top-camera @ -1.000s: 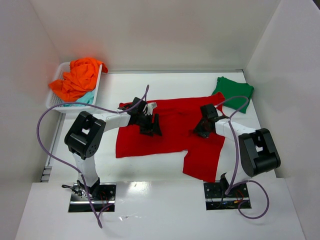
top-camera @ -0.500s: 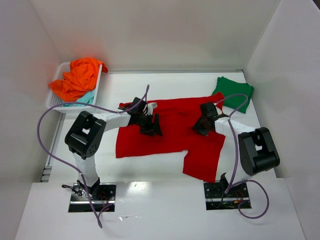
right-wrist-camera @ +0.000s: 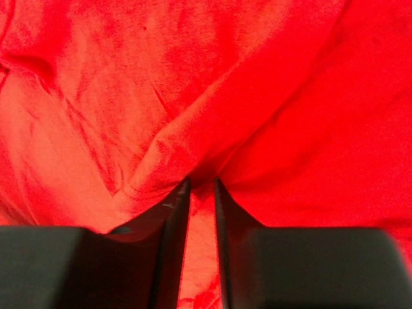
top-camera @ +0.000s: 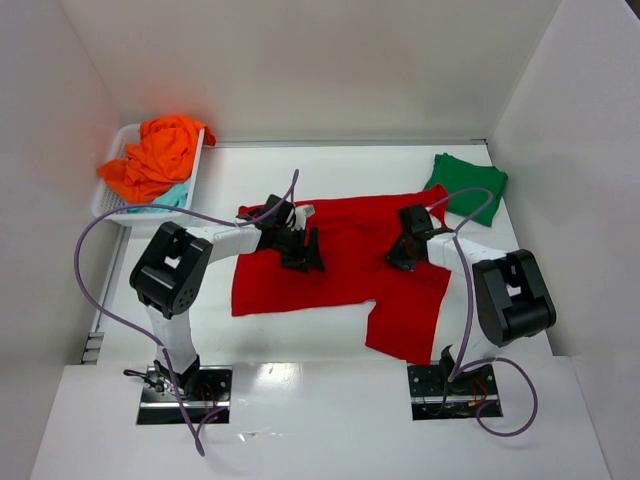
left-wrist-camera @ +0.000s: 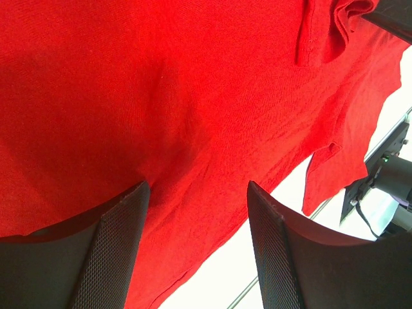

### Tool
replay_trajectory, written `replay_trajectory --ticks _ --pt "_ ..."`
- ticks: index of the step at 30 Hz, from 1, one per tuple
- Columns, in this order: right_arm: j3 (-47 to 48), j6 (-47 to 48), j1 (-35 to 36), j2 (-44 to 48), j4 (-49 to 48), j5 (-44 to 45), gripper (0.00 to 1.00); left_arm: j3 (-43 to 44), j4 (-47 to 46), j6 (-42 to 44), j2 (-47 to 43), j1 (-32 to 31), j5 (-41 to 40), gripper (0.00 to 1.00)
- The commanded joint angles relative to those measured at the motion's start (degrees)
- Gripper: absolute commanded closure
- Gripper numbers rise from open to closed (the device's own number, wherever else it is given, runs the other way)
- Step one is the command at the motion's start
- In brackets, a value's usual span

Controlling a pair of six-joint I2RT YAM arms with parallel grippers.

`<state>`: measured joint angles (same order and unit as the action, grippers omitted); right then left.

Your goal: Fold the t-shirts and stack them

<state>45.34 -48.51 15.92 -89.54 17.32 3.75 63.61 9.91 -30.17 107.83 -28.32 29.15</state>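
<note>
While my left pincer point(left-wrist-camera: 196, 187) hangs spread wide low over the red t-shirt point(top-camera: 340, 255), my right pincer point(right-wrist-camera: 201, 183) is drawn almost together on a raised fold of that same shirt. From the right wrist I see the cloth gathered into a ridge that runs straight into the narrow gap between my two dark fingers point(right-wrist-camera: 170, 244), so I am pinching the shirt there (a small pleat, not a full handful). From the left wrist my fingers point(left-wrist-camera: 119, 251) stand far apart with smooth red cloth showing between them; nothing is caught between them, and I cannot tell whether their tips touch the cloth.

Seen from above, the red t-shirt lies opened out across the middle of the white table point(top-camera: 300, 170), mostly flat, with one part reaching toward my near right side. My left pincer is over its left half, my right pincer over its right half, the two well apart.

A green t-shirt point(top-camera: 465, 185) sits folded at the far right of the table, just beside the red shirt's far right corner. At the far left stands a white basket point(top-camera: 105, 200), with an orange t-shirt point(top-camera: 155, 155) heaped in it and a teal t-shirt point(top-camera: 175, 195) peeping out beneath the orange one.
</note>
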Motion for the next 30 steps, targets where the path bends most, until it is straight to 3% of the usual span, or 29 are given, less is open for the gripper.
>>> replay_trajectory --ticks 1,7,13,30 --pt "1.9 0.1 1.0 -1.0 -2.6 0.1 0.75 -0.9 0.7 1.3 2.6 -0.2 -0.6 0.29" --pt "1.9 0.1 1.0 -1.0 -2.6 0.6 0.84 -0.9 0.7 1.3 2.6 -0.2 -0.6 0.29" --pt "2.5 0.1 1.0 -1.0 -1.9 1.2 1.0 -0.9 0.7 1.3 2.6 -0.2 -0.6 0.29" --pt "1.7 -1.1 0.3 7.9 11.4 8.8 1.0 -0.9 0.7 1.9 2.6 -0.2 -0.1 0.29"
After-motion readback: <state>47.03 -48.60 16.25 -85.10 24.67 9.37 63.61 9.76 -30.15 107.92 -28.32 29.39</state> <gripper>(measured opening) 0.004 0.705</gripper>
